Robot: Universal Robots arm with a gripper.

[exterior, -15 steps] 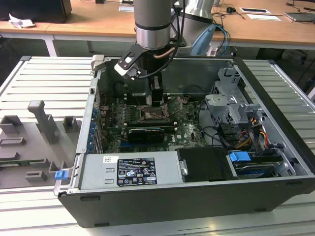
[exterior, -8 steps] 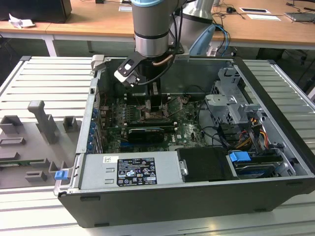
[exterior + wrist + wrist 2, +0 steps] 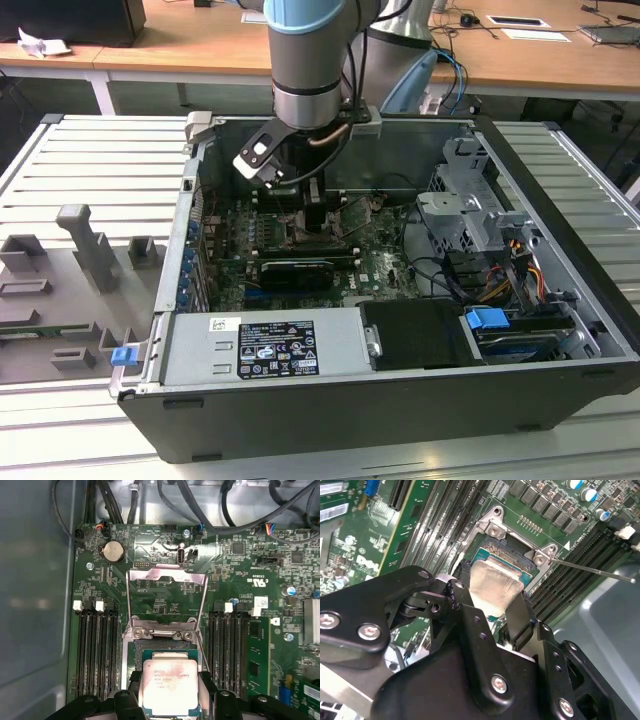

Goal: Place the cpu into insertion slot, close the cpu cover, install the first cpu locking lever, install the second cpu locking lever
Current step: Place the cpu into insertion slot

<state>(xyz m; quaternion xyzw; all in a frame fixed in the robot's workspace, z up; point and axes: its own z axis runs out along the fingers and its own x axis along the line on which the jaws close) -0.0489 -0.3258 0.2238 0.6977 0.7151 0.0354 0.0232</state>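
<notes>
Big black open computer case [image 3: 585, 320], green circuit board [image 3: 165, 587] inside. The thin silvery hinged cpu cover [image 3: 167, 575] is flipped up. The black tool [image 3: 492, 590] is pinching the pale silvery square cpu [image 3: 170, 685] right over the dark square insertion slot [image 3: 507, 550].

The gripper [image 3: 170, 681] is clasping the silvery chip [image 3: 169, 689] between its black fingers [image 3: 133, 689] at the dark socket [image 3: 155, 644]; the hinged cover [image 3: 167, 574] is standing open at frame centre, memory slots [image 3: 97, 655] flanking it.

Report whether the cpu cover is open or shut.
Open: the cover stands flipped back away from the socket, leaving the chip uncovered.
</notes>
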